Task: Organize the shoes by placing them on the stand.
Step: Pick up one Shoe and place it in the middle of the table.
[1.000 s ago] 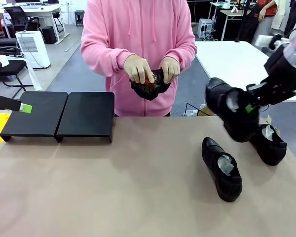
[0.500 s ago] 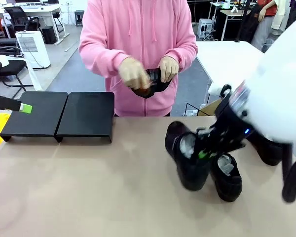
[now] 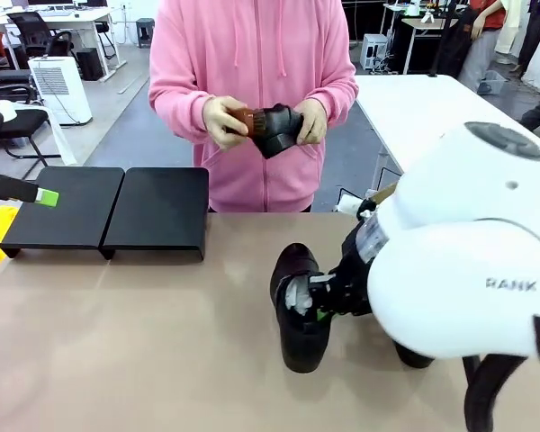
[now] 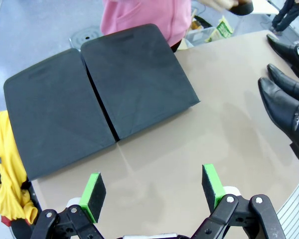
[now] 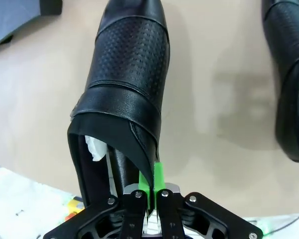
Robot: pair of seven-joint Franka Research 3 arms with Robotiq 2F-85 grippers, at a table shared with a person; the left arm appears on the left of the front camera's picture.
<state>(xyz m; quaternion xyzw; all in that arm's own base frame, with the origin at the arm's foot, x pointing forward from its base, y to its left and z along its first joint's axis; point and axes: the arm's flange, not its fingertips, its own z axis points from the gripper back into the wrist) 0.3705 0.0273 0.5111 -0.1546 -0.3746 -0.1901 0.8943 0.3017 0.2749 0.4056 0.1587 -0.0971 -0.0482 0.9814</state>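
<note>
Right wrist view, lower centre: right gripper (image 5: 151, 180) clamped on shoe (image 5: 132, 74) rim. Left wrist view, bottom: left gripper (image 4: 153, 191) spread apart below stand (image 4: 139, 84).

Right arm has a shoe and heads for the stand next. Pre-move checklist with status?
1. Grip: right hand shut on shoe at its heel collar: ok.
2. Top of stand free of shoes: ok.
3. Path over table to stand bare: ok.
4. Path clear of person's hands, which hold another shoe at chest height: ok.
5. Drop zone clear of left hand: cannot tell; it's open, near stand's left panel.
6. Held shoe off table: cannot tell.
</note>
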